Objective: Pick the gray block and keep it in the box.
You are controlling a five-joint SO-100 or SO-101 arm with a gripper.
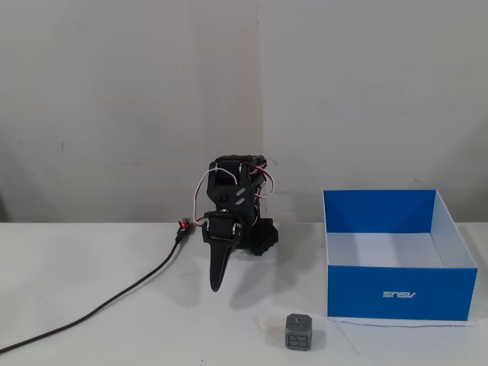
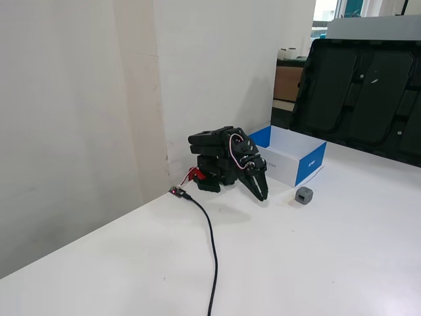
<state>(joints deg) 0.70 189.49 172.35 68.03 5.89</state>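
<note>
The gray block (image 1: pixel 299 332) (image 2: pixel 304 195), a small dark cube, rests on the white table in front of the box's near left corner. The blue box (image 1: pixel 398 293) (image 2: pixel 310 162) stands open-topped, white inside, with nothing visible in it. In both fixed views the black arm is folded low against the wall. Its gripper (image 1: pixel 217 285) (image 2: pixel 262 195) points down at the table with its fingers together, shut on nothing. The gripper hangs well apart from the block, to the block's left in both fixed views.
A black cable (image 1: pixel 114 299) (image 2: pixel 212 243) runs from the arm's base across the table. A white wall (image 1: pixel 130 107) stands right behind the arm. A large black tray-like panel (image 2: pixel 358 92) leans at the far side beyond the box.
</note>
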